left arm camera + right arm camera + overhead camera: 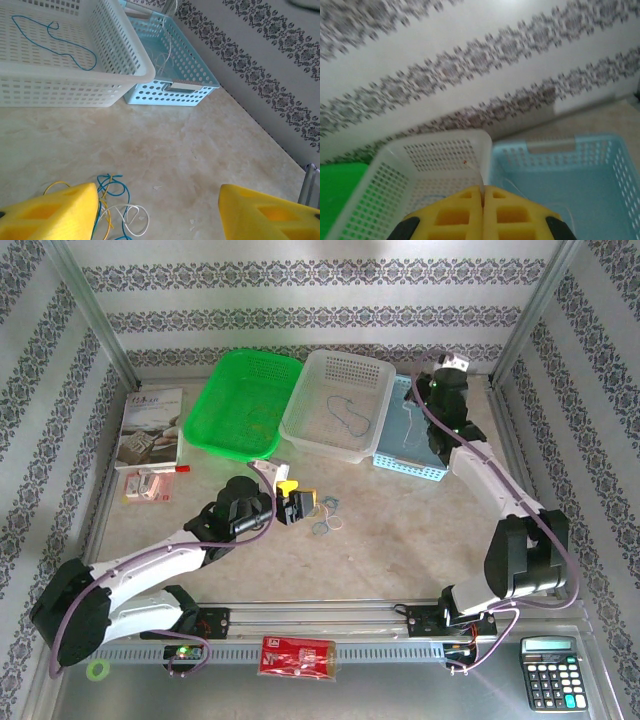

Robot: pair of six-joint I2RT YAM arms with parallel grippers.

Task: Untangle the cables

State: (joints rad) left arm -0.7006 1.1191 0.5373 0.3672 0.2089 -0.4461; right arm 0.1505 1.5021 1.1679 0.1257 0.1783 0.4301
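Left pincer [157, 215], wide open, empty, hangs over thin tangled yellow, blue, white cables [117, 205] on the beige surface [200, 150]; pinching several strands could tighten the knot. Right pincer [482, 192] is closed.

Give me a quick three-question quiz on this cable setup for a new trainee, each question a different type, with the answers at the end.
1. Multiple choice: what colour is the cable lying in the white basket? A yellow, B blue, C white.
2. True or false: the left tool is shut on the tangle on the table.
3. Fill in: the right tool, shut, is above the seam between the white basket and the ___ one.

Key: 1 B. 2 False, it is open, with the tangle beside one finger. 3 Blue, the blue basket.
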